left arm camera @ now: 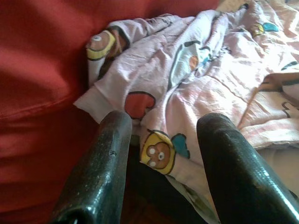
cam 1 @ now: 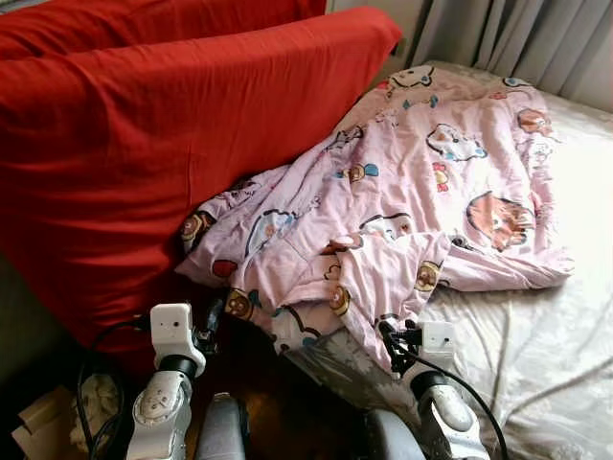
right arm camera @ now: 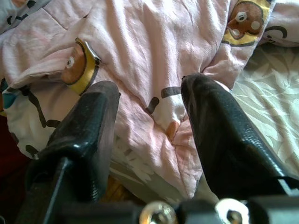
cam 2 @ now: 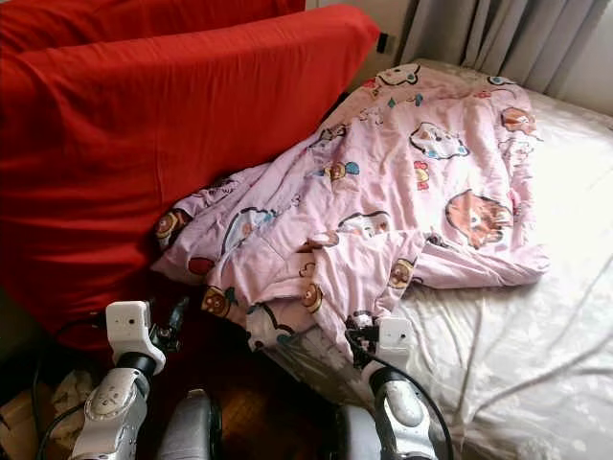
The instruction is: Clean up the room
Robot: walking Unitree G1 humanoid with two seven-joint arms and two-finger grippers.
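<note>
A crumpled pink blanket [cam 1: 402, 192] printed with cartoon characters lies across the bed, its near edge hanging over the mattress corner. My left gripper [cam 1: 209, 324] is open, just short of the blanket's lower left edge [left arm camera: 154, 154], beside the red cover. Its two black fingers [left arm camera: 107, 158] have nothing between them. My right gripper [cam 1: 388, 335] is open at the hanging front corner of the blanket. In the right wrist view the pink fabric [right arm camera: 149, 56] lies under and between the spread fingers [right arm camera: 215, 126] of that gripper [right arm camera: 152, 86].
A big red cover [cam 1: 163, 134] is heaped on the left, against the blanket. A white patterned sheet [cam 1: 536, 345] covers the mattress on the right. Grey curtains [cam 1: 517, 38] hang behind. Dark wood floor [cam 1: 278, 402] lies by the bed; pale clutter [cam 1: 91, 402] sits at lower left.
</note>
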